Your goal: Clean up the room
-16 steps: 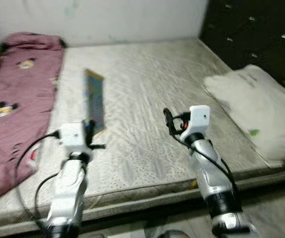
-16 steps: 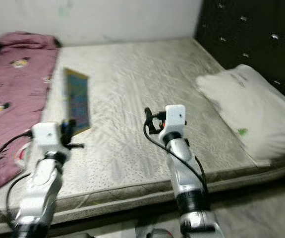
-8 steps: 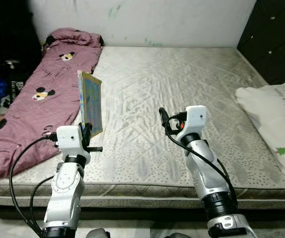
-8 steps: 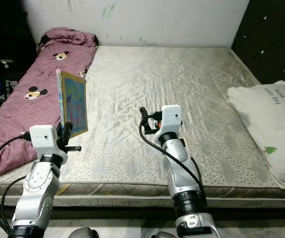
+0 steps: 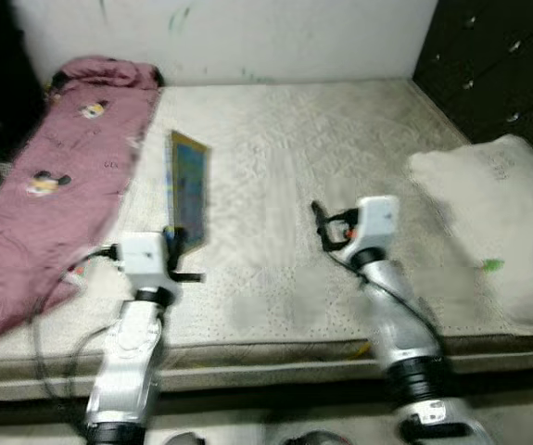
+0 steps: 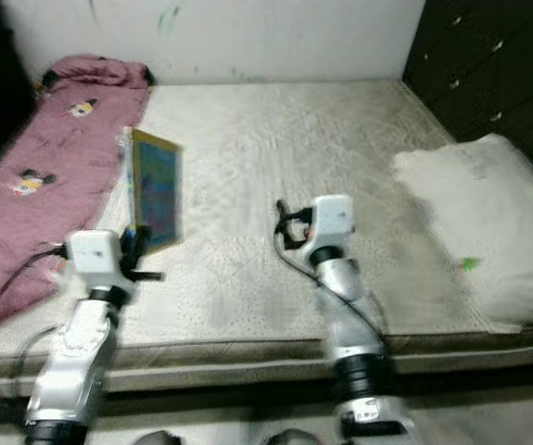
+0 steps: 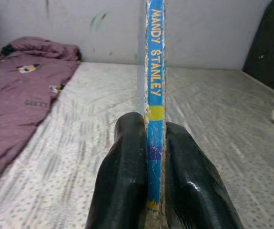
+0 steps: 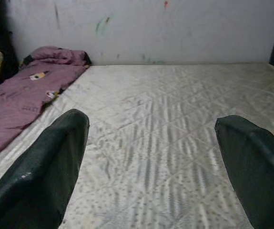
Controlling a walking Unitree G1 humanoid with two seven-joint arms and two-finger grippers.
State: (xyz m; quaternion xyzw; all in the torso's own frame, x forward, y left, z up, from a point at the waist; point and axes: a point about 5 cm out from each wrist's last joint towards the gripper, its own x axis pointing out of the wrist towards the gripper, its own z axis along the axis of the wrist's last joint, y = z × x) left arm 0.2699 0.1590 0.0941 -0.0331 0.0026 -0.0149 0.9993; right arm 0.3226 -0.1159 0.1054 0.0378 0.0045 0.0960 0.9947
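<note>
My left gripper [image 5: 175, 243] is shut on a thin picture book [image 5: 189, 188], held upright on edge over the near left part of the bare mattress [image 5: 285, 148]. In the left wrist view the book's blue spine [image 7: 154, 95] with yellow lettering stands clamped between the two black fingers [image 7: 125, 181]. My right gripper [image 5: 319, 225] hovers over the middle of the mattress, open, with nothing between its wide-spread fingers [image 8: 46, 167].
A maroon blanket [image 5: 53, 158] with cartoon prints lies along the mattress's left side. A white pillow [image 5: 488, 222] rests at the right edge by a dark tufted headboard [image 5: 498, 65]. A white wall [image 5: 229, 37] runs behind the bed.
The whole picture has shifted and blurred, so the camera has moved. Both arms keep the same pose; the book stays clamped in the left gripper.
</note>
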